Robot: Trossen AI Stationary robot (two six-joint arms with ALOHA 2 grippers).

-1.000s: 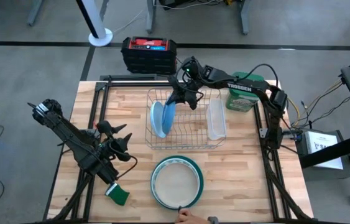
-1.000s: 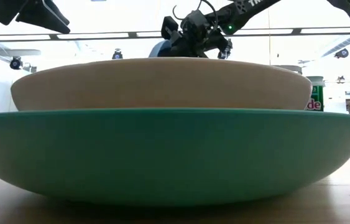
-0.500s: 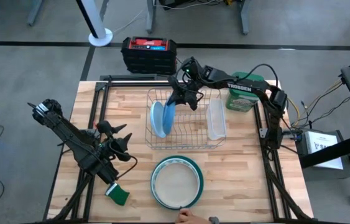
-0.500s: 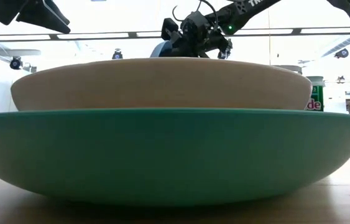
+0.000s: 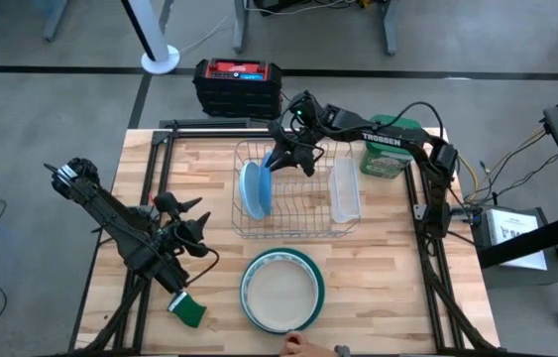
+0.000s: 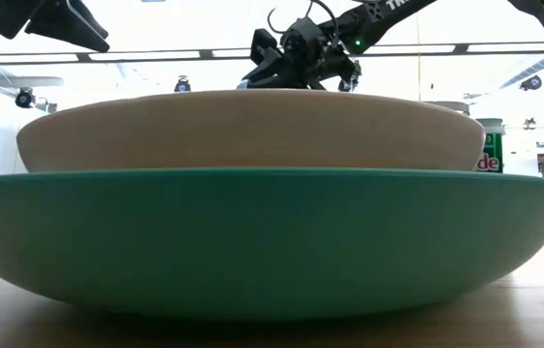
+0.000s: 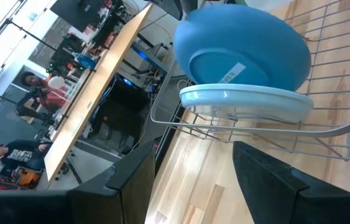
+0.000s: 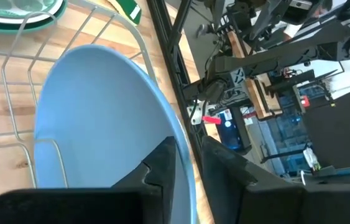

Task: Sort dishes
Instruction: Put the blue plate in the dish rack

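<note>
The right gripper (image 5: 277, 162) hangs over the upper left part of the wire dish rack (image 5: 303, 230), just above centre in the high view. In the right wrist view its two dark fingers (image 8: 162, 165) stand on either side of the rim of a light blue plate (image 8: 100, 124), close against it — a narrow gap shows between them where the rim runs, so they look parted around the plate edge rather than pressed tight, though I cannot tell for sure whether they grip it. The blue plates (image 5: 255, 190) stand on edge in the left end of the rack; the left wrist view shows two of them (image 7: 246, 53) side by side between the wires.

Below the rack, at lower centre of the high view, the cream plate (image 5: 279, 294) lies inside the large teal-rimmed plate (image 5: 309, 268) — the low view fills with that pair, cream plate (image 6: 252, 130) stacked on teal (image 6: 252, 242). A clear container (image 5: 345, 191) sits in the right end of the rack.

The left gripper (image 5: 189, 230) waits at left of centre, fingers spread apart and holding nothing. A green sponge (image 5: 188, 310) lies at lower left, near the left arm's base
</note>
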